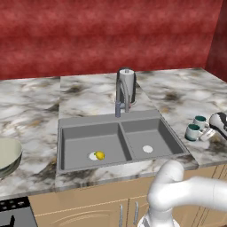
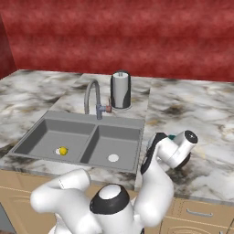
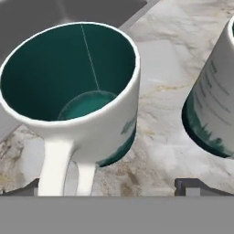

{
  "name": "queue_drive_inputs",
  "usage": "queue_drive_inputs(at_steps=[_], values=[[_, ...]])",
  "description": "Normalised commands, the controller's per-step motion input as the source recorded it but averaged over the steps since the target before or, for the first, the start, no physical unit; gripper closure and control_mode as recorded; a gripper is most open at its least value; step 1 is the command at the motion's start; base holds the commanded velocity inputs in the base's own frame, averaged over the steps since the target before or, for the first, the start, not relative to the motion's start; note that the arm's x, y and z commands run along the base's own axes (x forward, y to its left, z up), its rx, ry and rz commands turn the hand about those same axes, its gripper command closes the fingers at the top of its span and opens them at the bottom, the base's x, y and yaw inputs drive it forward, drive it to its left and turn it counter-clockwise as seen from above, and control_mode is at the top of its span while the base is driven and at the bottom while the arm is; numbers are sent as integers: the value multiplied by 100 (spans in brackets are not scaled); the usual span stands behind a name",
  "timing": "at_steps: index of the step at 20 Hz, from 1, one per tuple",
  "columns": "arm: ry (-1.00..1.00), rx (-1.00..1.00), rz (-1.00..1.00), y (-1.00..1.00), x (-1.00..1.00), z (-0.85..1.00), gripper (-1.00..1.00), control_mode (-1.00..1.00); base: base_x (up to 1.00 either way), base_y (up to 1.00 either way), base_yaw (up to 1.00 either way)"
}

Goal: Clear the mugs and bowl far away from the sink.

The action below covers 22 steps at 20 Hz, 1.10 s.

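So the gripper [image 3: 112, 188] is spread wide and holding nothing, hanging right over the near mug [image 3: 73, 91]. In the hand view that mug sits left of centre with its handle pointing down toward the fingertips. Second mug [image 3: 212, 100] is at the right edge. Both sit on the bench [image 1: 186, 93], right side of the left base view, just beside the sink [image 1: 117, 139].

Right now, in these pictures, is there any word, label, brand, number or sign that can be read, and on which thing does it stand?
No text can be read.
Second mug: rows of small dark marks on its white side, too blurred to read.
Near mug: a faint teal smudge on its wall, not legible.
Sink, faucet, bowl: no marks.
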Motion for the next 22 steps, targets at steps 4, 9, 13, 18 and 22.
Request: queue_drive_inputs(at_steps=[4,9,13,18,22], values=[[5,0,-11,22,13,14,-100,-100,0,0,0],[11,0,-6,15,16,5,-100,-100,0,0,0],[3,0,0,1,1,0,100,-100,0,0,0],[0,0,0,0,0,0,100,-100,0,0,0],[-18,0,-4,6,-14,49,100,-100,0,0,0]])
